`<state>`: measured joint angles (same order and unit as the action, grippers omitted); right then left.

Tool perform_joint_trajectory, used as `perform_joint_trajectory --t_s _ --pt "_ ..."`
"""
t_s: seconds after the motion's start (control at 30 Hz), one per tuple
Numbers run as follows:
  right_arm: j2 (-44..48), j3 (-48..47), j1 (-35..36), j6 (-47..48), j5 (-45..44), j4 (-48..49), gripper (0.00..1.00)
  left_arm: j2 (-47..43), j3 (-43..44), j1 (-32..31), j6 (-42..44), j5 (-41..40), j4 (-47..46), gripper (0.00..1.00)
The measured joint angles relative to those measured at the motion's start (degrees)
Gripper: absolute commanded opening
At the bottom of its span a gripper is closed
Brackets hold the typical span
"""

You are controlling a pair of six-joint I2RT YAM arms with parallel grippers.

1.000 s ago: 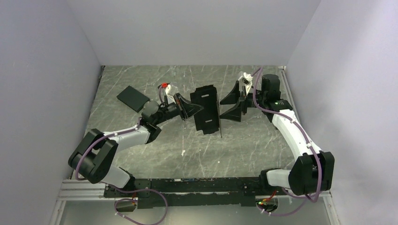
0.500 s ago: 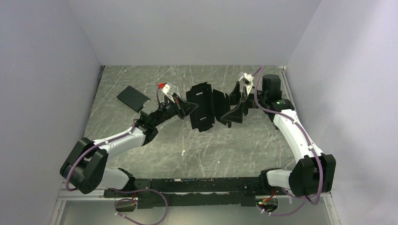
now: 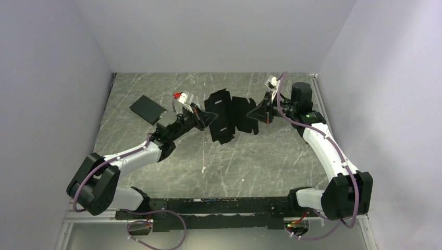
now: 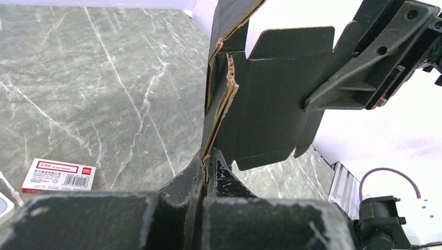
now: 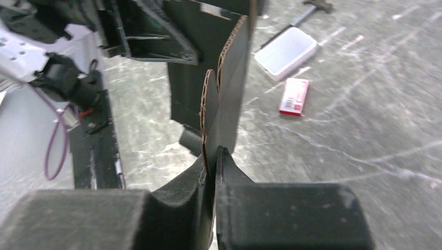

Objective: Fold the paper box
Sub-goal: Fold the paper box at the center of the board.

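The left fingers [image 4: 215, 169] are pinching one edge of the paper box [image 3: 226, 115], pressed fully together on its doubled cardboard. The right fingers [image 5: 220, 166] are clamping the opposite edge, closed down onto it. The paper box is hanging between the two pairs of fingers, roughly flat and partly folded, over the bench [image 3: 250, 161].

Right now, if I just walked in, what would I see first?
A matte black die-cut cardboard box, partly folded, is held roughly flat above mid-table, pinched between two robot arms: the left gripper clamps one side, the right gripper the other. Behind and to the left, a plain black rectangular slab lies on the grey marbled table.
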<state>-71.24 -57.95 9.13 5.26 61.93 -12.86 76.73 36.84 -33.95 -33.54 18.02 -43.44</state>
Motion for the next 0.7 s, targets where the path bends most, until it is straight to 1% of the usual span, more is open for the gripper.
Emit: perform_joint_trajectory --t_s 0.03,0.13,0.17,0.2,0.23,0.27,0.3,0.33,0.4,0.5,0.53,0.7 --pt "0.0 0.0 0.0 -0.2 -2.2 0.1 0.0 0.0 0.0 0.0 -0.1 -0.6 0.3 0.03" --pt "0.0 0.0 0.4 -0.9 -6.2 0.1 0.0 0.3 0.0 0.0 -0.4 -1.6 0.9 0.14" --pt "0.0 0.0 0.6 -1.0 -7.1 0.0 0.0 0.7 0.1 0.0 -0.8 -2.0 0.9 0.2" --pt "0.0 0.0 0.9 -1.0 -8.4 0.0 0.0 1.1 0.2 -0.1 -1.2 -2.2 1.1 0.29" --pt "0.0 0.0 1.2 -1.0 -9.8 0.0 0.0 1.7 0.2 -0.1 -1.8 -2.5 1.2 0.33" --pt "0.0 0.0 1.4 -0.9 -10.7 -0.1 0.0 2.0 0.3 -0.1 -1.9 -2.6 1.3 0.38" --pt "0.0 0.0 1.6 -0.7 -12.2 -0.2 0.0 2.6 0.3 -0.1 -2.6 -2.8 1.4 0.46" --pt "0.0 0.0 1.8 -0.3 -13.7 -0.5 0.0 2.9 0.3 -0.2 -3.0 -2.9 1.6 0.52" --pt "0.0 0.0 2.0 0.4 -16.2 -1.0 0.0 3.0 0.2 -0.2 -3.4 -2.9 1.7 0.59" --pt "0.1 0.0 1.8 1.6 -19.5 -1.3 0.0 2.7 -0.2 0.7 -4.0 -2.4 1.2 0.72" --pt "0.2 0.0 1.5 2.0 -20.1 -1.3 0.0 2.3 -0.9 1.5 -4.4 -1.8 1.2 0.77" --pt "0.5 0.0 0.0 3.5 -21.0 -2.1 0.0 -3.0 -5.6 7.7 -6.0 1.4 1.7 0.92"
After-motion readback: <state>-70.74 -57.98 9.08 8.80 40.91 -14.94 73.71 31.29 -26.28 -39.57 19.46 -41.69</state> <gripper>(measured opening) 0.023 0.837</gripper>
